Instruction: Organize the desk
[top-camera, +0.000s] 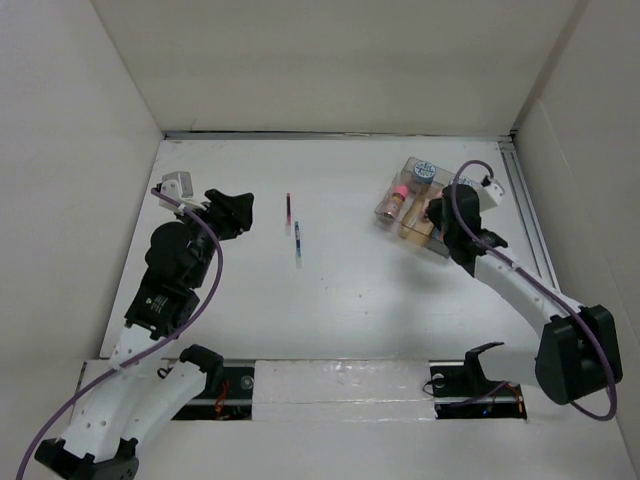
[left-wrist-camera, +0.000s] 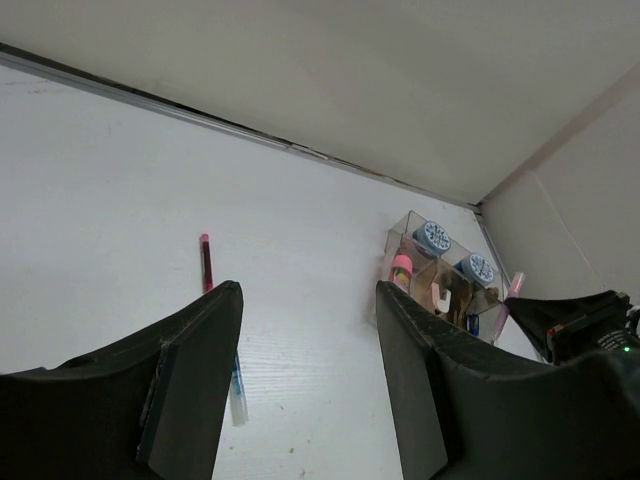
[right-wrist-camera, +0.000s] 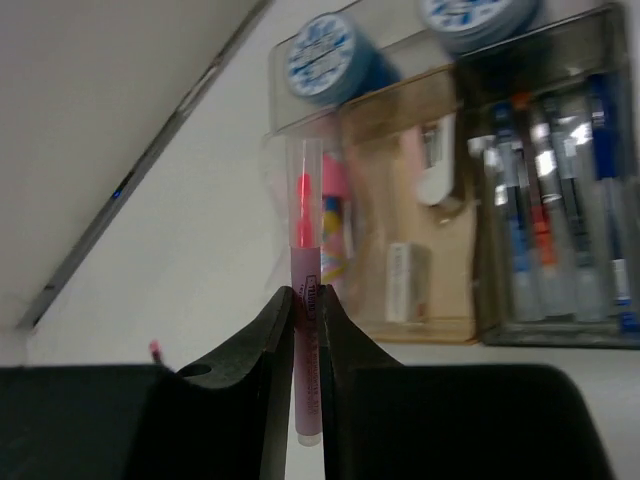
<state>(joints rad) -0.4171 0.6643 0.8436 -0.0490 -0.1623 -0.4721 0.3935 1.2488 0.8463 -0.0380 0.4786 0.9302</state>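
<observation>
1. While the right gripper (right-wrist-camera: 307, 300) clamps a slim pink pen (right-wrist-camera: 306, 265) with a clear cap, the left gripper (left-wrist-camera: 305, 340) stands released, with nothing between its black jaws.
2. Desk (top-camera: 350, 320): flat matte white top under both arms, white walls around it, metal rail (top-camera: 528, 215) along the right edge.
3. Clear plastic box (top-camera: 412, 200): rectangular, compartmented, far right by the rail. One bay holds a row of pens (right-wrist-camera: 550, 200); round blue-and-white lids (right-wrist-camera: 325, 55) sit at the back.
4. Thin red pen (top-camera: 288, 208) and blue pen (top-camera: 298, 243) lie loose mid-desk, close together.
</observation>
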